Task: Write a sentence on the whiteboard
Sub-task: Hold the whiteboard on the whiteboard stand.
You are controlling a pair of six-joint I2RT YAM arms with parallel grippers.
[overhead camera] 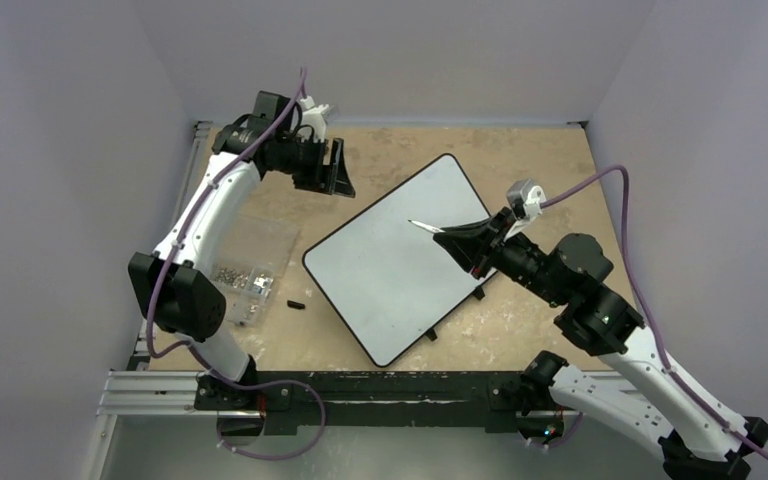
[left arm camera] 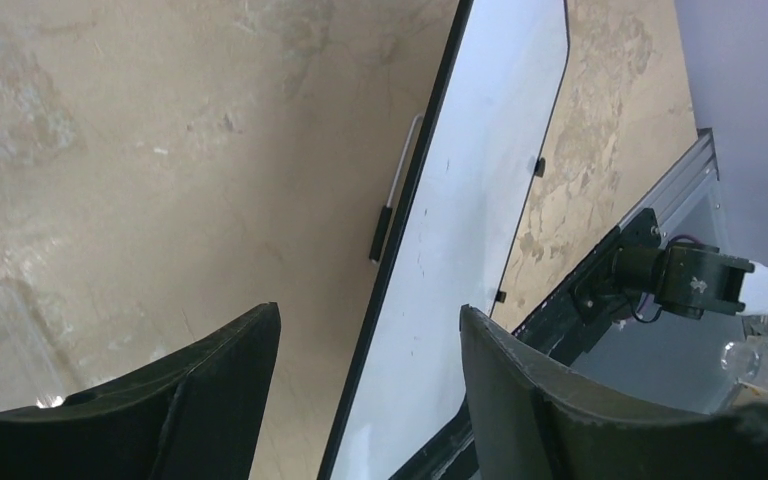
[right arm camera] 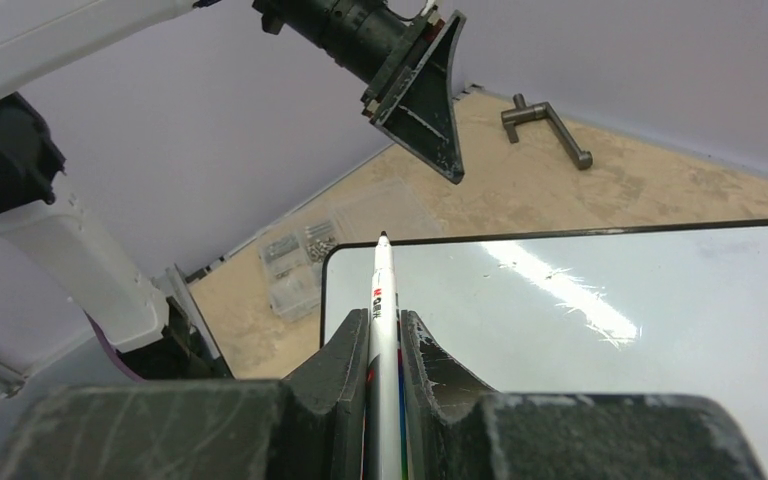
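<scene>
So the whiteboard is a big white rectangle with a thin black rim and rounded corners. It's propped up at a slant on the tan table, about mid-table and a touch right of centre. It's turned diagonally, so one corner points toward the far edge and the opposite corner sits close to the near edge. A couple of small black feet poke out along its near-right side. The face looks plain glossy white from every view, with only a glare streak and a few faint specks.

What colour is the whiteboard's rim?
Black, a thin line around the white whiteboard; the top external view shows it best.
</scene>
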